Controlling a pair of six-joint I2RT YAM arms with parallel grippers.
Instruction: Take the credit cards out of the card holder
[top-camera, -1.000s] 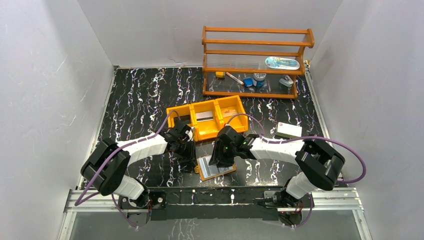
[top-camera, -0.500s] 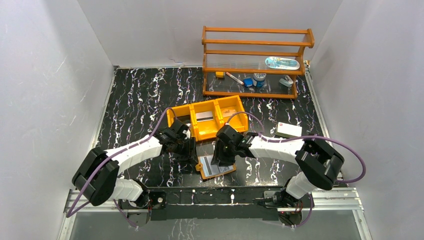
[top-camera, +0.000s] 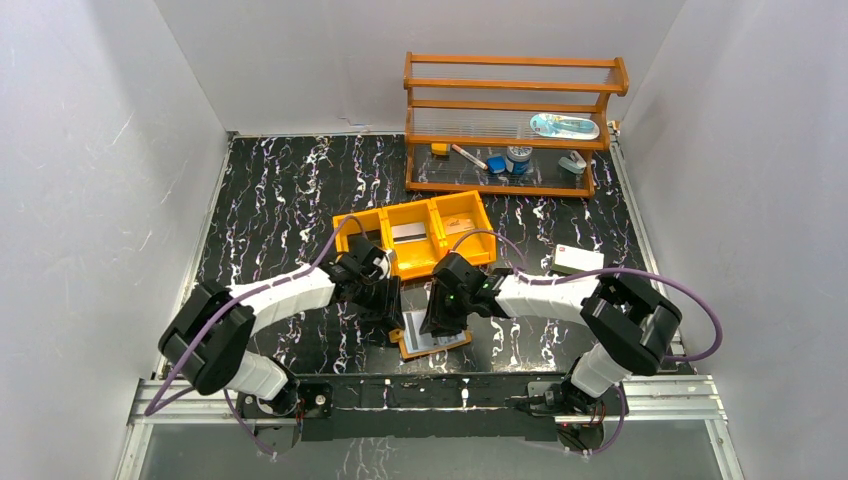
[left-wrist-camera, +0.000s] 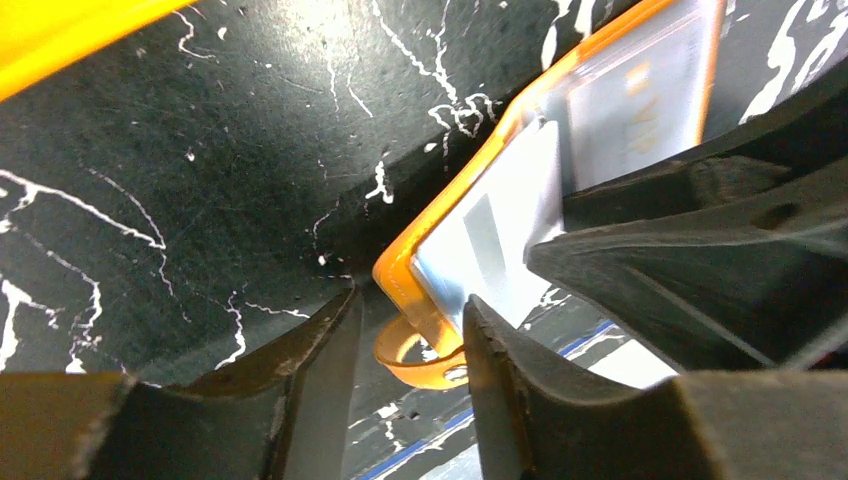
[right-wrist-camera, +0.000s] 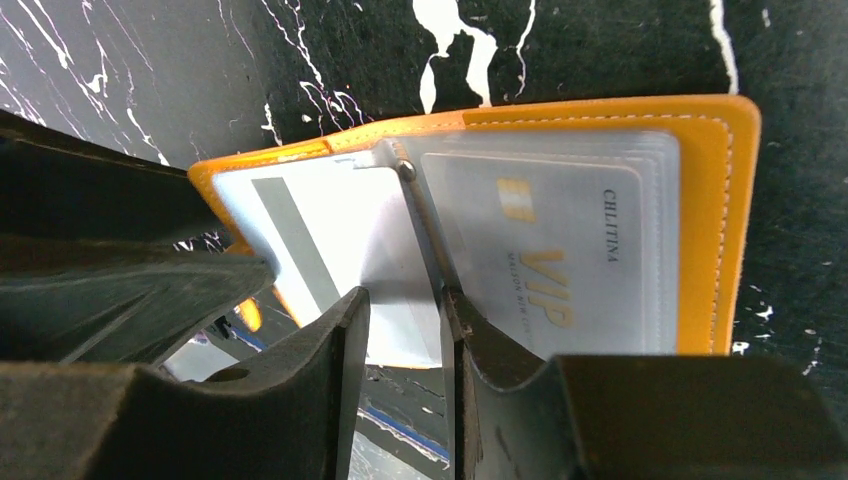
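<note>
The orange-tan card holder (top-camera: 447, 342) lies open on the black table near the front edge, between both grippers. In the right wrist view its pale pockets (right-wrist-camera: 715, 200) hold a whitish VIP card (right-wrist-camera: 560, 250), and a whitish card with a dark stripe (right-wrist-camera: 300, 240) is on the left half. My right gripper (right-wrist-camera: 404, 293) is open by a narrow gap over the fold and that card's edge. My left gripper (left-wrist-camera: 410, 297) is open at the holder's left corner (left-wrist-camera: 440, 215). The snap tab (left-wrist-camera: 420, 360) sits between its fingers and touches the right one.
An orange three-compartment tray (top-camera: 440, 268) stands just behind the grippers, with flat cards in its middle and right compartments. A white box (top-camera: 577, 261) lies to the right. A wooden shelf (top-camera: 510, 120) with small items stands at the back right.
My left arm swung its elbow out and back, and its gripper has edged right against the holder's left corner. My right gripper has stayed over the open holder.
</note>
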